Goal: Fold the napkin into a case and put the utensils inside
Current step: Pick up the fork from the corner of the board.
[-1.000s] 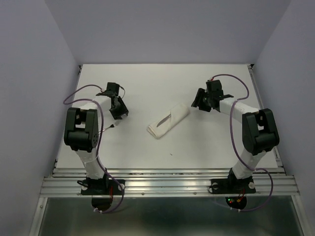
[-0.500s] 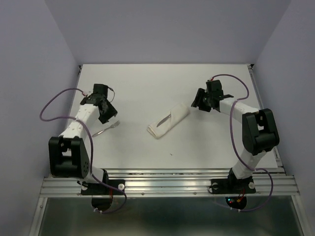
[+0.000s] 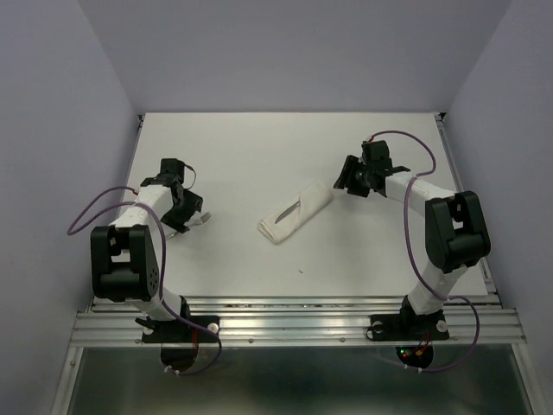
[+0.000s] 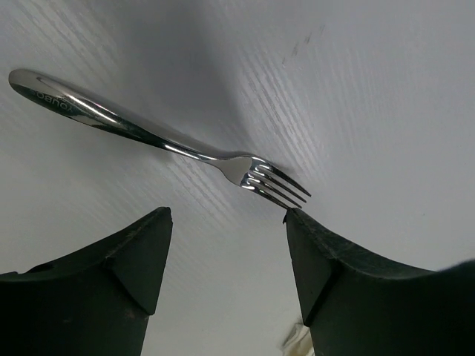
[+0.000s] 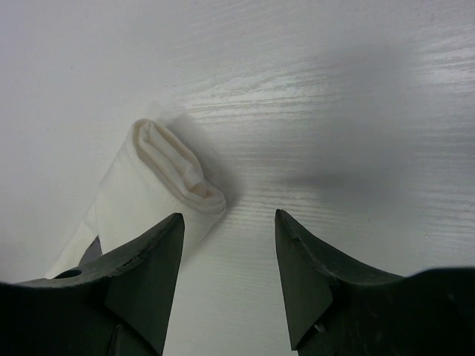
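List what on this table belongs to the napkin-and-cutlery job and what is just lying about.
Job: folded napkin case, a utensil tucked in it; fork under the open left gripper.
Lying about: a small dark speck on the table.

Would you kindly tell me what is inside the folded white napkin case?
A slim silver metal utensil shows in the folded white napkin case, partly tucked under its layers. Its covered end, and anything else inside, cannot be seen.
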Controlling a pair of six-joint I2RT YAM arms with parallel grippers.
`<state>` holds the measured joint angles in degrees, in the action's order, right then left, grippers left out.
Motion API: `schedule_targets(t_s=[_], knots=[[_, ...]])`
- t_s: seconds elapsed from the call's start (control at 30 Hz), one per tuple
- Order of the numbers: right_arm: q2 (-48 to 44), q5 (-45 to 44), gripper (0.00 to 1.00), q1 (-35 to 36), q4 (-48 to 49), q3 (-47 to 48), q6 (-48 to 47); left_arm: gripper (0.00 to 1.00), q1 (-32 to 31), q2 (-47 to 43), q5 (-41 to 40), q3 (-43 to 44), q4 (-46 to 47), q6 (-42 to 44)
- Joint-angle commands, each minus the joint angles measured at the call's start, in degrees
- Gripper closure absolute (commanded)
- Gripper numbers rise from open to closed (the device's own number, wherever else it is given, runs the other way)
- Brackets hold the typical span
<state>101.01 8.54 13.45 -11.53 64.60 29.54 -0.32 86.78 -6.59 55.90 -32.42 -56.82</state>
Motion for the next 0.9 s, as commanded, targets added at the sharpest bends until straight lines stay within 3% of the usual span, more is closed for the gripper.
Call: schedule_targets(t_s=[0.0, 0.3, 0.63, 0.73, 0.8, 0.87], knots=[[-1.35, 1.13, 0.43, -0.27, 1.51, 0.62, -0.8, 0.27, 1.2, 0.66, -0.97, 0.18, -0.62, -6.45], [-0.47, 2.71, 0.42, -0.27, 1.51, 1.06, -0.8, 0.27, 3.65, 1.37, -1.5, -3.34, 2.0, -9.28], [0.5, 4.21, 0.42, -0.27, 2.04, 0.53, -0.45, 0.36, 4.89, 7.77, -4.57, -0.62, 4.47, -10.6], [0.68, 4.38, 0.42, -0.27, 2.13, 0.62, -0.36, 0.49, 4.89, 10.24, -3.26, 0.61, 4.48, -9.89], [0.59, 4.38, 0.42, -0.27, 2.04, 0.62, -0.36, 0.75, 4.8, 11.56, -2.03, 0.97, 4.39, -9.11], [0.5, 4.12, 0.42, -0.27, 2.04, 0.62, -0.36, 0.92, 4.63, 11.57, -1.94, 0.88, 4.74, -7.7]])
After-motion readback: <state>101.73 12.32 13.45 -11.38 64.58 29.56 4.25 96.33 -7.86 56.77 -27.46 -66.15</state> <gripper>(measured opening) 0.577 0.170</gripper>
